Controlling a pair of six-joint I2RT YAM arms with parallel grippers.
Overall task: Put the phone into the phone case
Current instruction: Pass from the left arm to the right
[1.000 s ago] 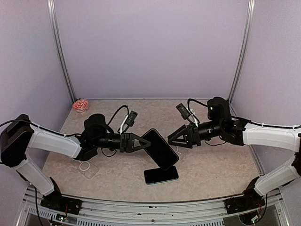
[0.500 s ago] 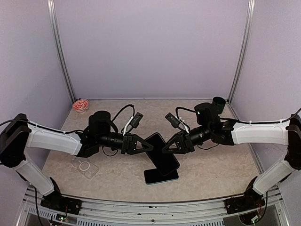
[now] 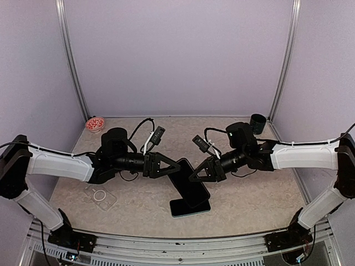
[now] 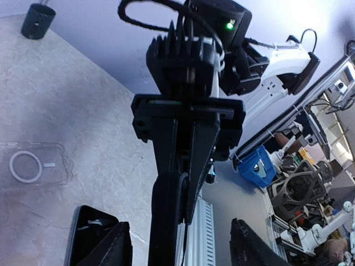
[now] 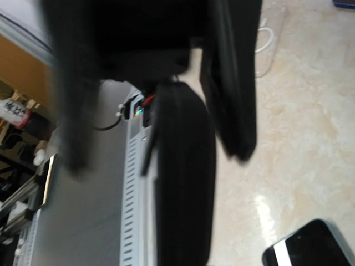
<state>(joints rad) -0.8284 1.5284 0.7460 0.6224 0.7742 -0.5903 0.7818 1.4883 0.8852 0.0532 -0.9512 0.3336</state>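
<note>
Gripping 1 glossy black phone (image 3: 194, 188) tilted above the marbled table (image 3: 138, 213), your right gripper (image 3: 194, 175) is clamped; your left gripper (image 3: 173, 167) has jaws apart at its upper end. The clear, ring-marked case (image 3: 100, 195) lies flat nearby.

White arm shells (image 3: 58, 164) meet black joints (image 3: 115, 143), cables (image 3: 142, 125) and left gripper (image 3: 176, 167).

I can read no words, brand names or numbers in any of my views. The only mark I can make out is a white ring with a short bar beside it, on the clear phone case (image 3: 100, 196) lying flat on the table (image 3: 249, 205).
</note>
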